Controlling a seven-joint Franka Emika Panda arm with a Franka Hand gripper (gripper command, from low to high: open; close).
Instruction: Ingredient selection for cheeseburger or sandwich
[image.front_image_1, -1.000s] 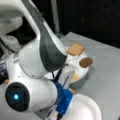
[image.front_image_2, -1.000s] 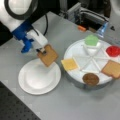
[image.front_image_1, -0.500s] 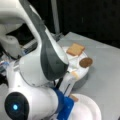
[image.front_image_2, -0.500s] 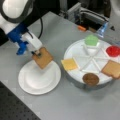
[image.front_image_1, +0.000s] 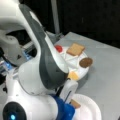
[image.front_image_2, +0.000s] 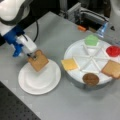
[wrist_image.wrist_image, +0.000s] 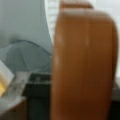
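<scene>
Grey tabletop under a dark backdrop, with rails and cabling along its far edge. Your gripper (image.front_image_2: 32, 55) has its jaws pinched on the top edge of a bread square (image.front_image_2: 38, 60), which hangs tilted over the back part of the white paper plate (image.front_image_2: 40, 82); whether its low corner touches the plate cannot be told. In the wrist view the bread square (wrist_image.wrist_image: 83, 65) fills the frame edge-on. It looks a stiff, light, flat piece, likely smooth-faced, so you should grip it across the thin edge, as you do.

Right of the plate, the segmented tray (image.front_image_2: 75, 53) holds the cheese square (image.front_image_2: 69, 64), patty (image.front_image_2: 90, 78), second bread square (image.front_image_2: 112, 69), tomato disc (image.front_image_2: 113, 50) and lettuce (image.front_image_2: 91, 40), each in its own compartment. No stack is built yet.
</scene>
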